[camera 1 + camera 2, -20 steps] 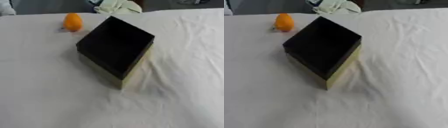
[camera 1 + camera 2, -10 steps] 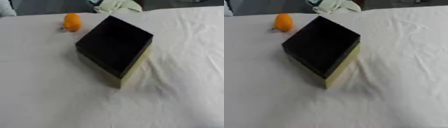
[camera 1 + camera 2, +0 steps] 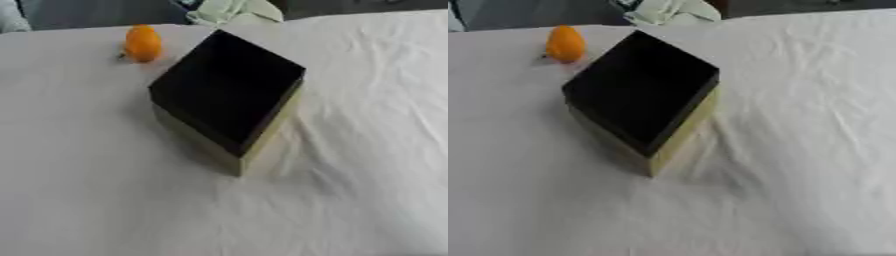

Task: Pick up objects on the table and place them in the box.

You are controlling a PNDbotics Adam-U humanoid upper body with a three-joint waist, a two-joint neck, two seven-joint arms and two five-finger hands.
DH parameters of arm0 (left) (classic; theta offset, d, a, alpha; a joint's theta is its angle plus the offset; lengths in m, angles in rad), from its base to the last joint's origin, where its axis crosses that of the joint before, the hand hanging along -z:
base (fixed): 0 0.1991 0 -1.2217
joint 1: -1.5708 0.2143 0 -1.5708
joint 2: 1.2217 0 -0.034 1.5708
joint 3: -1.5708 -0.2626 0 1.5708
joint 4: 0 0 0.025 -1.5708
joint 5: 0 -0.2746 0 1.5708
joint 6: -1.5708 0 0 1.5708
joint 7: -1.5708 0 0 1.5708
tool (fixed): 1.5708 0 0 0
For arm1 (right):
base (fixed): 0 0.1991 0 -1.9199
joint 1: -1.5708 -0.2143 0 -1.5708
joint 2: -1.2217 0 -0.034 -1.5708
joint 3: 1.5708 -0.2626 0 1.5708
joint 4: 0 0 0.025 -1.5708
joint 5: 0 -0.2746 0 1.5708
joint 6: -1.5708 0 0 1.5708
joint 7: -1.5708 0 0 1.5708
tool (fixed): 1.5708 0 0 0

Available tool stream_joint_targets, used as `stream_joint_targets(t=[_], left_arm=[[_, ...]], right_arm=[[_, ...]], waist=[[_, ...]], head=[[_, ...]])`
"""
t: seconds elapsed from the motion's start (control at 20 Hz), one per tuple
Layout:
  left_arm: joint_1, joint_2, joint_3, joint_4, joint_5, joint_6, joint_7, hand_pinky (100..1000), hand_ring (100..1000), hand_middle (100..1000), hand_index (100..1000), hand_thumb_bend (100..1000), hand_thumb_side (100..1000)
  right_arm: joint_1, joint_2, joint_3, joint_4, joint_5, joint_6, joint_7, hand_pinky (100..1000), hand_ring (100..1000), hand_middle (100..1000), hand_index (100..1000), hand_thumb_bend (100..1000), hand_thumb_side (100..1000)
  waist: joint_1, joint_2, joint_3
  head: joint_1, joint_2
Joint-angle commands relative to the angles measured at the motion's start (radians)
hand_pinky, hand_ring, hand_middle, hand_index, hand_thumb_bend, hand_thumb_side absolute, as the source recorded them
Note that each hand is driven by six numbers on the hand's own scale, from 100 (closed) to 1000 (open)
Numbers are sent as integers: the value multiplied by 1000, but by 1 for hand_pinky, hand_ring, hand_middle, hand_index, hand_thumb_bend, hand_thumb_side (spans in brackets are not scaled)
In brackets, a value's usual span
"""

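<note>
white tablecloth (image 3: 367,150), box (image 3: 229,95) unmoved

A white cloth (image 3: 367,150) covered the table, creased in soft folds — most plainly toward the right side. At the far edge lay a crumpled pale bundle (image 3: 229,11), whitish-green, partly on the cloth's border. Behind it the background (image 3: 96,12) was dark grey — nothing there could be made out.

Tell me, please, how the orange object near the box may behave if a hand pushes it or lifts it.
The orange object looks rounded and smooth, so it would probably roll when pushed. It stands free on the white cloth, apart from the box, but the box would stop it if it rolled right.
</note>
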Motion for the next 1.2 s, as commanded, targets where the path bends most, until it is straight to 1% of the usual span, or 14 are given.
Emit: stream_joint_targets(t=[0.05, 0.25, 0.4, 0.5, 0.65, 0.75, 1.0, 1.05, 1.1, 1.2], left_arm=[[-76, -7, -5, 99, -99, -32, -70, 606, 707, 796, 863, 584, 676], [-161, -64, -1, 201, -169, -70, -128, 607, 708, 793, 859, 604, 664], [-212, -110, 1, 266, -225, -80, -155, 612, 715, 791, 855, 620, 654], [-237, -140, 4, 302, -263, -86, -165, 613, 716, 791, 854, 630, 648], [-253, -176, 8, 335, -302, -94, -171, 615, 718, 790, 852, 645, 644], [-257, -193, 7, 345, -317, -104, -173, 617, 720, 791, 853, 670, 641], [-274, -235, 2, 358, -361, -126, -180, 625, 728, 795, 855, 742, 590], [-279, -241, 0, 360, -372, -131, -183, 629, 732, 797, 857, 772, 602], [-283, -248, -1, 361, -382, -138, -188, 630, 733, 799, 858, 760, 581], [-293, -259, -2, 367, -404, -144, -201, 640, 741, 804, 865, 782, 571]], right_arm=[[-13, -35, -1, -15, -3, -1, 6, 770, 759, 694, 855, 281, 1000], [-16, -34, 2, -15, -5, 0, 10, 771, 759, 694, 855, 282, 1000], [-21, -30, 5, -15, -8, 1, 13, 771, 759, 694, 855, 282, 1000], [-26, -26, 8, -15, -10, 2, 17, 771, 759, 694, 855, 282, 1000], [-31, -22, 9, -15, -12, 1, 20, 771, 760, 694, 856, 283, 1000], [-33, -21, 10, -15, -13, 1, 21, 771, 760, 693, 856, 283, 1000], [-41, -17, 12, -15, -15, 0, 24, 771, 760, 693, 856, 283, 1000], [-42, -16, 12, -15, -15, 0, 24, 771, 760, 693, 856, 278, 1000], [-42, -16, 13, -15, -15, 1, 24, 771, 760, 693, 856, 283, 1000], [-44, -15, 13, -15, -16, 1, 25, 772, 760, 693, 856, 283, 1000]], waist=[[-4, -13, -2], [-12, -5, -4], [-18, 1, -6], [-21, 5, -8], [-24, 10, -13], [-24, 14, -15], [-26, 23, -22], [-26, 25, -24], [-25, 26, -25], [-24, 29, -29]], head=[[5, -4], [12, -14], [17, -23], [31, -24], [68, -14], [82, -11], [89, -21], [89, -24], [89, -27], [88, -34]])
